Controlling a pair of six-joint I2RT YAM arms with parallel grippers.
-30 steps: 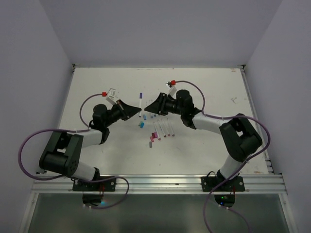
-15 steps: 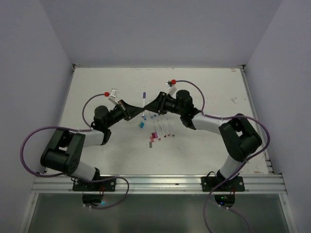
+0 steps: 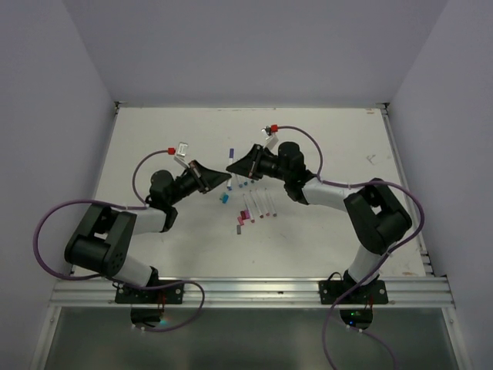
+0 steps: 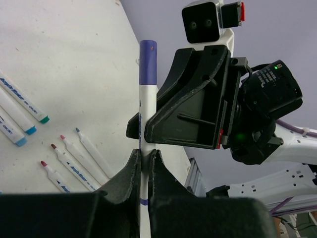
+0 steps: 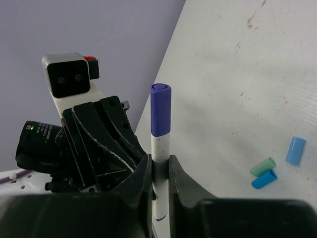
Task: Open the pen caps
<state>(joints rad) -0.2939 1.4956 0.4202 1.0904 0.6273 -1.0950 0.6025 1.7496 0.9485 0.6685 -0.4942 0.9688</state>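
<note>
Seen nose to nose above the middle of the table [image 3: 146,146], off the surface: left gripper [image 4: 143,154] and right gripper [image 5: 159,162]. One pen [image 4: 145,116] is clamped by both. The left jaws are closed fully on the white barrel. The right jaws are pinched onto the same barrel a little further along. No gap is seen between fingers and barrel in either wrist view. The purple cap [image 4: 147,62] is seated on the pen's free end, carried in the air with the pen, just past both sets of fingers and gripped by neither. It is shown uppermost in both wrist views. A second purple band is seen low on the barrel, behind the fingers; whether that is another cap cannot be told. Loose caps are scattered on the table under and just near of the grippers. A light blue cap [image 5: 296,150] is seen in the right wrist view, with a green cap [image 5: 262,166] and a blue cap [image 5: 263,179] just beside each other. The pink caps [image 3: 240,226] are picked out in the top view. Several uncapped pens [image 4: 73,166] are laid flat side by side with bare red and blue tips. Beside them are laid three more white pens [image 4: 25,116] with teal and blue ends.
</note>
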